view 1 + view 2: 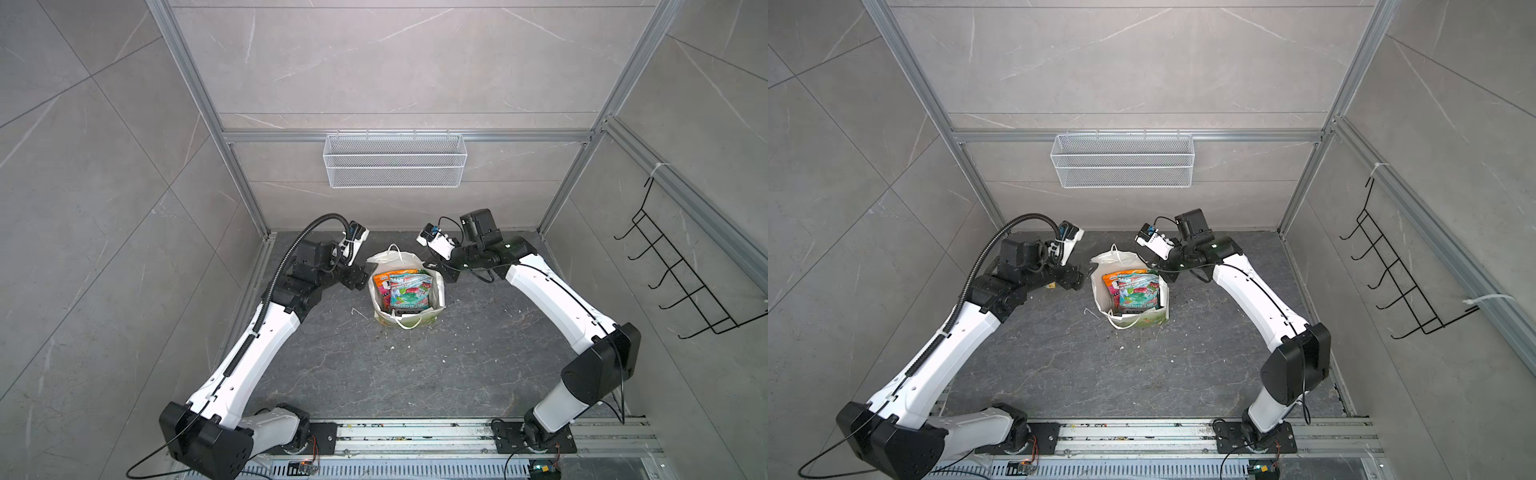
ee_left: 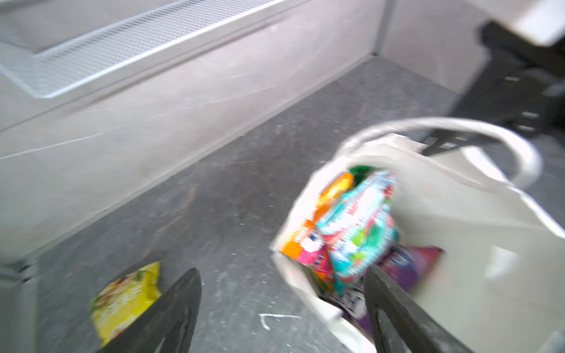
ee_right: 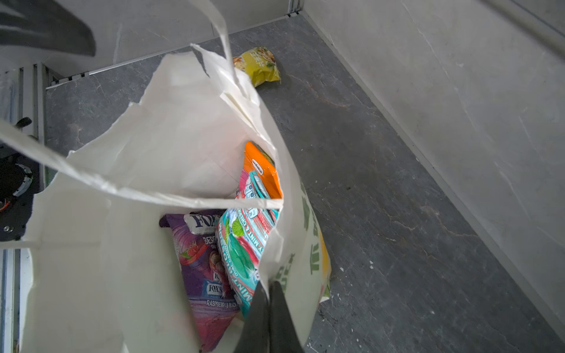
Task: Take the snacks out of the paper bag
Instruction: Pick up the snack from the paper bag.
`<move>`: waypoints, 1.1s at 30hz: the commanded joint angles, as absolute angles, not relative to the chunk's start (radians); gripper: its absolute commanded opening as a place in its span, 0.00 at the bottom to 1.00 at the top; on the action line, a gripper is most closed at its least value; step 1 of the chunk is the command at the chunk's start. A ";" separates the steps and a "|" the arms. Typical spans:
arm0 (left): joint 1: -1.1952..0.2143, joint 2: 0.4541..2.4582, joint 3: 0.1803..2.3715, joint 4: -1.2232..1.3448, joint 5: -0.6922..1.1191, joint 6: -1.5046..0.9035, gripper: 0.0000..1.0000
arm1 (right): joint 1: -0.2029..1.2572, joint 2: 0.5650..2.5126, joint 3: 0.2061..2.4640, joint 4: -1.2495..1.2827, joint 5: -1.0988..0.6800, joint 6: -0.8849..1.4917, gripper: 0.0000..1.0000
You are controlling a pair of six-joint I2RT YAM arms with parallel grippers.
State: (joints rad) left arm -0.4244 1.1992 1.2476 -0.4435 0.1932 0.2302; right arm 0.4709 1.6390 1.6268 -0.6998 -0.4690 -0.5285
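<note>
The white paper bag [image 1: 437, 296] [image 1: 1142, 321] stands upright in the middle of the dark floor, its mouth open. Snacks stand inside it: a teal-red packet [image 1: 409, 293] [image 3: 241, 244], an orange one [image 1: 380, 282] [image 3: 263, 171] and a purple one [image 3: 204, 259]. A yellow packet [image 2: 125, 299] [image 3: 260, 65] lies on the floor left of the bag, mostly under the left arm in the top views. My right gripper [image 3: 268, 285] [image 1: 440, 272] is shut on the bag's right rim. My left gripper [image 2: 282, 270] [image 1: 355, 280] is open at the bag's left rim, holding nothing; its wrist view is blurred.
A white wire mesh basket [image 1: 395, 160] hangs on the back wall. A black wire hook rack [image 1: 685, 270] is fixed to the right wall. Both arm bases sit on a metal rail [image 1: 415, 436] along the front edge. Walls close in left, back and right.
</note>
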 commanded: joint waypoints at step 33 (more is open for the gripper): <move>-0.579 1.401 1.283 -0.381 0.377 0.647 0.32 | 0.479 1.565 1.529 -0.528 -0.430 -0.460 0.00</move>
